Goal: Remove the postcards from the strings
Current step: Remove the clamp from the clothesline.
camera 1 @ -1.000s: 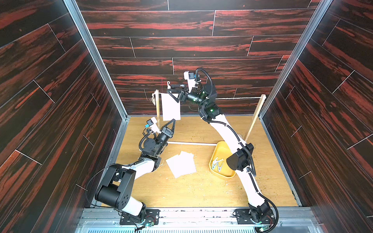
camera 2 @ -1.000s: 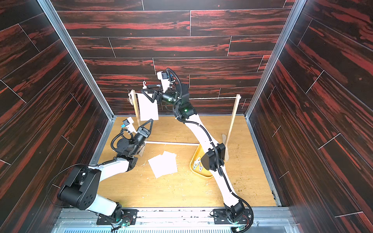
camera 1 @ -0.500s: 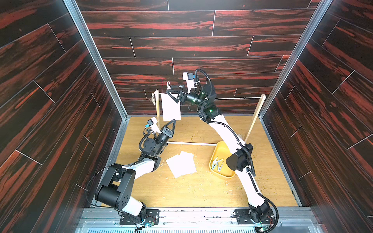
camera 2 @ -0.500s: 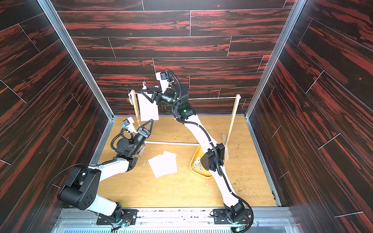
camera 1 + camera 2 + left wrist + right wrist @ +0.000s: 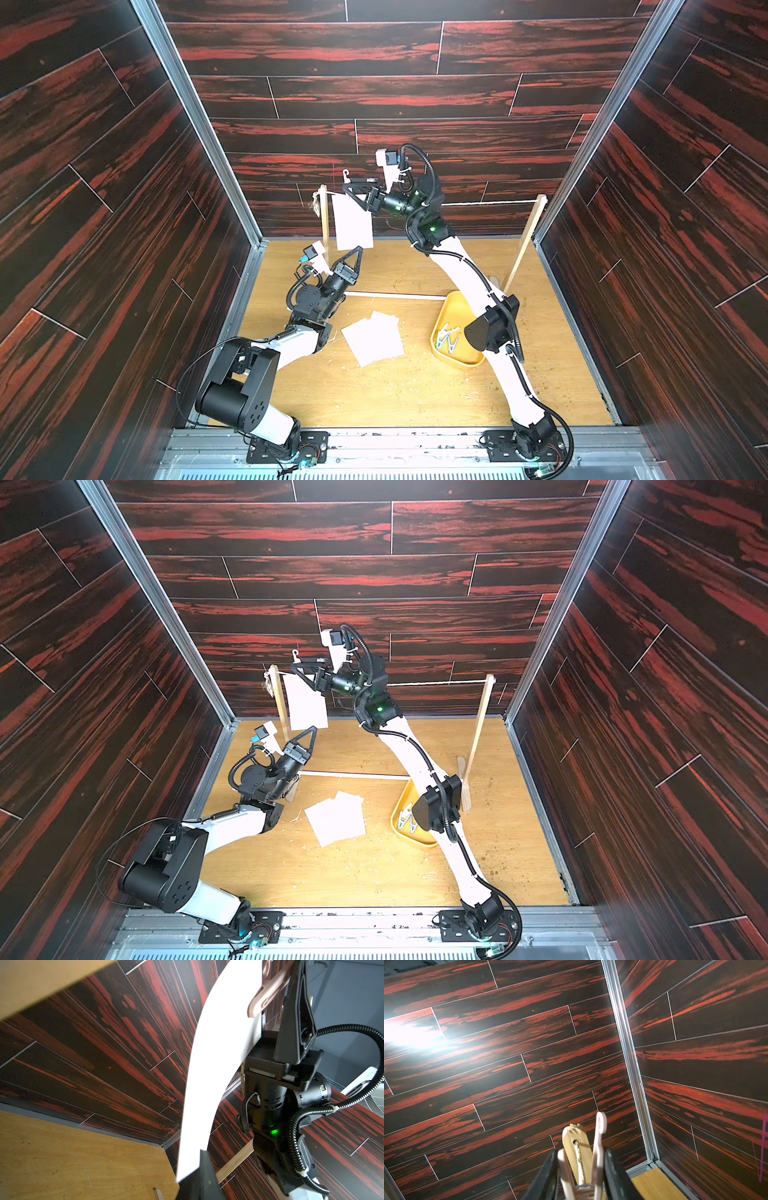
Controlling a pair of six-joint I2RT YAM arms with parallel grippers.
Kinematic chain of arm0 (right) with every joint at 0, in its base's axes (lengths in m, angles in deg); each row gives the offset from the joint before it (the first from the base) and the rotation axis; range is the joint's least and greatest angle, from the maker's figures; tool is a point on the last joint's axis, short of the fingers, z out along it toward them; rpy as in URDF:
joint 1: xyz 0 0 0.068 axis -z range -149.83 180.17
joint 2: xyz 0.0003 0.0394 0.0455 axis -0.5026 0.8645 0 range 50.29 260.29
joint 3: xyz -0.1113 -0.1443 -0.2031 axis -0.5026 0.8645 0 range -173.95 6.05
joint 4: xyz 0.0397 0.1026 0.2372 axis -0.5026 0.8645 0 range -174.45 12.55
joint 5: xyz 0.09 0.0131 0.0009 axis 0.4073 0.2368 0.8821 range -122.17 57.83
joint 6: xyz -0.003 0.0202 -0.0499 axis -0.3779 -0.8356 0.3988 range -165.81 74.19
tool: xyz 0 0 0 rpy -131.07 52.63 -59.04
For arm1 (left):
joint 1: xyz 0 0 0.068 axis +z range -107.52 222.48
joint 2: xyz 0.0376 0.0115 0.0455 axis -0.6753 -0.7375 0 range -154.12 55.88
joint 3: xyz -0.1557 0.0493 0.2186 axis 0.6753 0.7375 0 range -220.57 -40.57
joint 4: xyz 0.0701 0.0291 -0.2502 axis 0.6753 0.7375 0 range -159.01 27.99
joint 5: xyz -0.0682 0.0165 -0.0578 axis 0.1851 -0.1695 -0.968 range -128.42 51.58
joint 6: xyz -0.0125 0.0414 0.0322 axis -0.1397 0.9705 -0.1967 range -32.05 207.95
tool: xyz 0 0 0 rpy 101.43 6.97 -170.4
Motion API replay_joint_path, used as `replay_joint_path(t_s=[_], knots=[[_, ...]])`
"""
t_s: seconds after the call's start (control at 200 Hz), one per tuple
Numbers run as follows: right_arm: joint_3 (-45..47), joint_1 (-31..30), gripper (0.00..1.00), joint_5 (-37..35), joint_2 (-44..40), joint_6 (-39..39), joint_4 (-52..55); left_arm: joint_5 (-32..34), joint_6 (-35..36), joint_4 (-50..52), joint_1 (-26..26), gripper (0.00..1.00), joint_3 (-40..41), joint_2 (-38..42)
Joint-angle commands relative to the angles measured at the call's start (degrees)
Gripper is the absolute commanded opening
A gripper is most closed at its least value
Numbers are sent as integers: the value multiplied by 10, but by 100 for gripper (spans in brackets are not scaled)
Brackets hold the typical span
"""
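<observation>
Right beside the wooden post [image 5: 323,224] on the left arm's side, the hanging postcard [image 5: 352,222] is the only one on the string [image 5: 490,203], held there by a pale clothespin [image 5: 598,1147]. Level with the post's top, the right gripper [image 5: 348,187] has its two black fingers on either side of the pin's legs and is still closing on the pin and nothing else. Lower down, just off the post, the left gripper [image 5: 357,251] is fully closed and pinches the card's bottom corner. Out on the floor, well clear of the post, lies a loose pile of postcards [image 5: 376,338]. Farther off again is a yellow tray [image 5: 455,305] with pins in it.

To my eye the squeeze wants finishing first. I cannot tell from here whether the pin's mouth has let go of the paper. Only then should the left arm draw the card down, gently and straight. The card already bows in the left wrist view, and a corner grip could tear or crease it. The right arm had best not drag the string sideways from the post, as that light stand looks easy to tip.
</observation>
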Motion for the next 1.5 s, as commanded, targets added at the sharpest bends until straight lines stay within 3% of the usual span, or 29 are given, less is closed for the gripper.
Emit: replay_joint_path(t_s=[0.0,0.546,1.493], knots=[[-8,-9,34,-3,19,1,11,-6,4,-13,3,0,5,19],[-7,-8,32,-47,-30,44,44,-32,-5,-3,3,0,23,24],[5,-3,27,-40,-75,70,75,-46,9,19,3,0,7,5]])
